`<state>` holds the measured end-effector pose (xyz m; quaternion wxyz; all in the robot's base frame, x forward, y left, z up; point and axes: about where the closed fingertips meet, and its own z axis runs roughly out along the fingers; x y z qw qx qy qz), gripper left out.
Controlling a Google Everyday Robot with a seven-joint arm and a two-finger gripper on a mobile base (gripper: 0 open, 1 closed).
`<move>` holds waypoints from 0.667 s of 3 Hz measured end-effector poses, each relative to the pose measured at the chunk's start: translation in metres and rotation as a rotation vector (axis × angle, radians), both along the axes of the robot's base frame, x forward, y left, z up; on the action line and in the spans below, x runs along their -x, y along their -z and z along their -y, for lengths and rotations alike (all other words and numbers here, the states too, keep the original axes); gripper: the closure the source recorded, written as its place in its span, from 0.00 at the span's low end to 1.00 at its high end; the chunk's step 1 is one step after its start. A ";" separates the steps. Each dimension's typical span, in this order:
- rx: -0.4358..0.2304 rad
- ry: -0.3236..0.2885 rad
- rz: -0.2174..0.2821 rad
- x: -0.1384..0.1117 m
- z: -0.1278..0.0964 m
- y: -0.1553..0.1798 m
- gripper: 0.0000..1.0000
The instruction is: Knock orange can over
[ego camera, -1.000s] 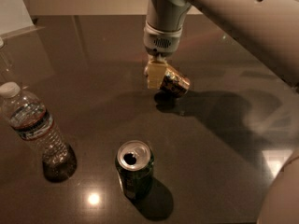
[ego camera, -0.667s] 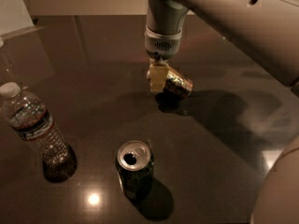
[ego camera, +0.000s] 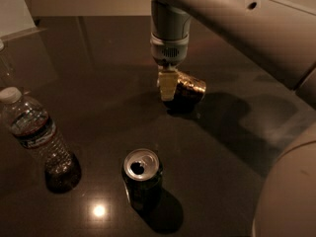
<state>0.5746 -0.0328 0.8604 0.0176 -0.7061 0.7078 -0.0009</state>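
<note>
My hand (ego camera: 168,89) is low over the table (ego camera: 98,68), touching the orange can (ego camera: 192,89), which is tilted far over. Can't tell if the hand's spread or pinching. Four containers: that can, one opened green can (ego camera: 142,174) standing upright, one capped water bottle (ego camera: 37,135), and another bottle cut off at the left edge. Can't see what's inside either can.

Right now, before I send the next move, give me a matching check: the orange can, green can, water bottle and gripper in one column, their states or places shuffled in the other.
1. orange can
2. green can
3. water bottle
4. gripper

A. upright, capped, at the picture's left
B. pointing down, close against a tipped can
C. tipped onto its side
D. upright nearest the camera, opened top showing

Pairs: 1-C, 2-D, 3-A, 4-B.
</note>
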 end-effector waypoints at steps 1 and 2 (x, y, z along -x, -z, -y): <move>0.012 -0.006 -0.020 -0.003 0.000 0.017 0.00; 0.012 -0.006 -0.019 -0.003 0.000 0.017 0.00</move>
